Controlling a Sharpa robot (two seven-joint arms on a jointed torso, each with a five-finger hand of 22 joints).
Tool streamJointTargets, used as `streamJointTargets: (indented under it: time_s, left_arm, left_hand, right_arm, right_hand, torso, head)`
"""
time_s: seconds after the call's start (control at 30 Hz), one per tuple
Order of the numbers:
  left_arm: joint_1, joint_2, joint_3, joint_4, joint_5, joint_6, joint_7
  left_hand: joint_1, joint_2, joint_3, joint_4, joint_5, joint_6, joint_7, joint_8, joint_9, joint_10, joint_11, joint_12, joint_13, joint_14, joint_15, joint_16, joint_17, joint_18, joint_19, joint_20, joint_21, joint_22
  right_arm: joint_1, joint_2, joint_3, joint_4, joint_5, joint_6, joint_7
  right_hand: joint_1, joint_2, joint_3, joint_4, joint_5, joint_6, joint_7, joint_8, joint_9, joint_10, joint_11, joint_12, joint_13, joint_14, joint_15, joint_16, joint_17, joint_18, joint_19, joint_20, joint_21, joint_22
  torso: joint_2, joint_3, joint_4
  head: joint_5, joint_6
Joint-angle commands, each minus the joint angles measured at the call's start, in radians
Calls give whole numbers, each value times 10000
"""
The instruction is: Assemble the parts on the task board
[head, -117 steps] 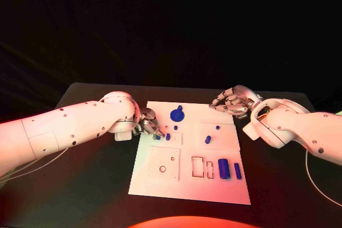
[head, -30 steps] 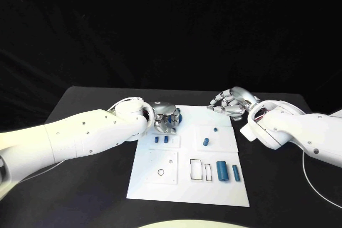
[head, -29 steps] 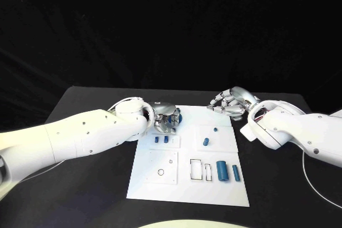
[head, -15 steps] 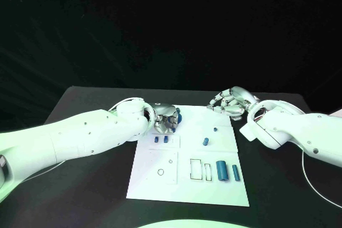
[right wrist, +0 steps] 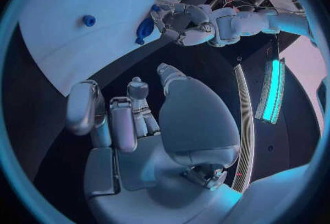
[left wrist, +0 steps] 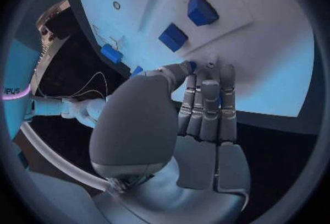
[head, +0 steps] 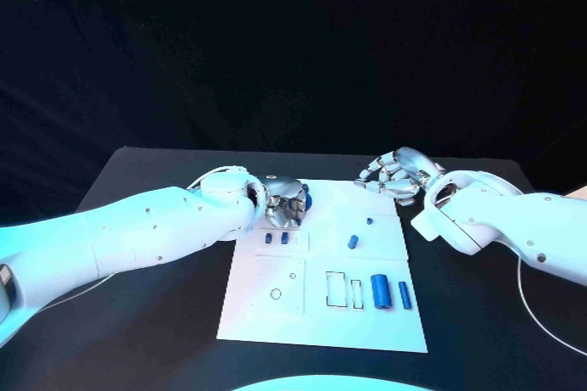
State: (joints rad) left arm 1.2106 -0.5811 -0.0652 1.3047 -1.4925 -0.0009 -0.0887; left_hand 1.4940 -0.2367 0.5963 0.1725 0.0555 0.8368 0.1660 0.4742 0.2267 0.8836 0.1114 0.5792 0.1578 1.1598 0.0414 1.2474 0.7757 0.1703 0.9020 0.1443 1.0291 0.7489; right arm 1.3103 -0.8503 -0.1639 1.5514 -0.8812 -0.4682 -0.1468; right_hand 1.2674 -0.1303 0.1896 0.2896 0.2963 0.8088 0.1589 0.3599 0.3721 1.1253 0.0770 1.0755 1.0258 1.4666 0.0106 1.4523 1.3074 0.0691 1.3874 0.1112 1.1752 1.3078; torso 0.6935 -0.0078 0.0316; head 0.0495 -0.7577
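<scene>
The white task board [head: 367, 323] lies mid-table. My left hand [head: 287, 207] is at its far left end, thumb and fingers [left wrist: 206, 89] at a small peg beside a blue keyhole-shaped part [head: 304, 202] that is mostly hidden under the hand; the right wrist view shows this part [right wrist: 144, 28] against the board under my left hand [right wrist: 186, 21]. Two small blue pieces [head: 276, 237] stand side by side just nearer me. My right hand [head: 394, 177] hovers off the board's far right corner, fingers curled in and holding nothing [right wrist: 131, 119].
Two small blue pegs [head: 352, 241] sit on the board's right middle. Two blue cylinders [head: 389, 293] lie beside black-outlined slots [head: 339, 289] nearer me. A square plate with small holes [head: 279, 291] is at the near left. Black table [head: 135, 323] surrounds the board.
Since the oldest frame my left hand left the two small pieces and moved farther up the board to the small peg beside the keyhole part. Over the last second both hands have stayed put.
</scene>
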Motion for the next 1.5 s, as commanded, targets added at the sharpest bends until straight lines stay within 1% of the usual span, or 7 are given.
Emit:
streamJointTargets:
  time_s: [0.03,0.57,0.7,0.97,1.1,1.2,1.5]
  left_arm:
    - [-48,41,-18,14,162,233,120]
    - [-55,42,-18,63,215,288,107]
    - [-56,40,-18,76,196,309,36]
    - [-56,39,-18,45,142,295,-79]
    - [-56,40,-17,-25,118,321,-5]
    - [-56,41,-17,-82,112,303,76]
    - [-69,11,-12,-117,278,-216,525]
  left_hand:
    - [-107,-19,47,-19,-2,-41,33,-43,-13,-15,29,-56,-40,19,38,45,-22,132,-48,-2,62,19]
    - [-211,-23,109,-129,-6,-115,62,-161,-18,-2,51,-142,-84,119,61,184,103,99,61,24,206,218]
    - [-152,175,266,-370,-4,197,-18,-72,75,422,-73,-26,-42,632,-35,646,793,-23,644,-10,763,928]
    - [-128,402,453,-736,-2,538,-122,-66,207,837,-223,-13,-14,1048,-176,983,1279,-88,932,-132,1158,1362]
    - [-61,427,556,-972,-1,561,-118,-156,233,893,-231,-85,-25,1055,-198,989,1224,-91,922,-176,1251,1432]
    - [-60,336,709,-1237,6,375,-29,-427,201,747,-125,-396,-137,883,-131,859,878,-77,761,-160,1306,1428]
    - [-482,313,688,-1296,1,580,-41,-577,287,1101,-148,-628,-188,1215,-124,1109,1298,-173,1106,-116,1690,1959]
  right_arm:
    - [-5,6,1,17,-35,48,116]
    - [-5,10,1,18,-35,48,119]
    - [-5,11,1,20,-35,58,116]
    - [-5,7,1,25,-35,63,109]
    - [-5,5,1,29,-35,59,107]
    - [-5,5,1,31,-35,56,109]
    - [-5,9,1,30,-35,53,123]
  right_hand:
    - [4,-14,50,4,67,-70,6,31,-14,-37,-7,-51,-4,499,-75,-41,766,130,-63,-14,-35,1054]
    - [4,-14,50,4,67,-70,6,31,-14,-37,-7,-51,-4,499,-75,-41,766,130,-63,-14,-35,1054]
    - [-4,-15,59,4,66,-57,0,52,-13,2,-12,-46,-6,498,-79,-52,756,131,-62,-17,-51,1049]
    - [-4,-15,59,4,66,-57,0,52,-13,2,-12,-46,-6,498,-79,-52,756,131,-62,-17,-51,1049]
    - [-6,-13,64,4,65,-49,-3,61,-12,42,-15,-18,18,500,-82,-52,760,131,-59,-19,-52,1048]
    - [-6,-13,64,4,65,-49,-3,61,-12,42,-15,-18,18,500,-82,-52,760,131,-59,-19,-52,1048]
    - [-10,-7,70,5,65,-42,-7,72,-11,108,-18,37,70,504,-85,-49,767,130,-54,-21,-52,1049]
  torso:
    - [1,2,0]
    - [-3,5,-2]
    - [-4,6,-1]
    - [-5,7,5]
    - [-8,6,1]
    - [-13,9,0]
    - [-8,-7,6]
  head:
    - [-2,-20]
    - [-13,-35]
    - [-20,-42]
    - [-31,-30]
    - [-26,-26]
    - [-18,-28]
    - [-18,16]
